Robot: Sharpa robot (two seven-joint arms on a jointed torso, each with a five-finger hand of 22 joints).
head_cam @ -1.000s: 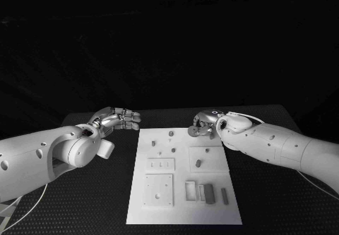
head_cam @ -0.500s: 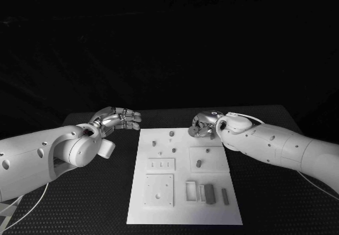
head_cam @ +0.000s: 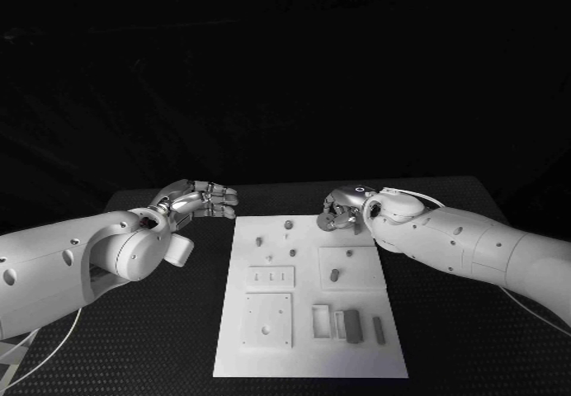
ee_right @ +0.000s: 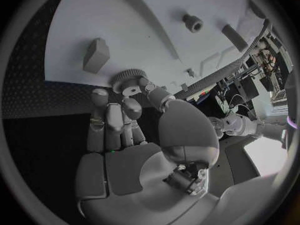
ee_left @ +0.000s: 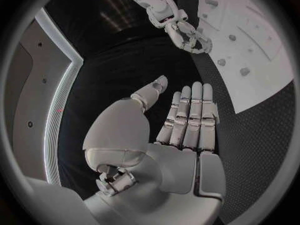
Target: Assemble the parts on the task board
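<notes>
- In the head view, the far half toward 12 o'clock is lost in near-total darkness; light is concentrated on the task board (head_cam: 312,293), which is rendered as the brightest surface without blown glare.
- The white arms are lit softly from above, and their undersides are shaded.
- Fine detail on the small parts (head_cam: 336,275) is softened; short, faint shadows are cast beside them.
- In both wrist views, strong fisheye bending is seen toward the rim, and a dark frame surrounds each circle.
- In the right wrist view, a bright patch is seen at 4 o'clock, and the palm of the right hand (ee_right: 134,150) is left in shade.
- The left hand (ee_left: 169,140) is evenly lit, with mild highlights on its fingers (ee_left: 187,115).
</notes>
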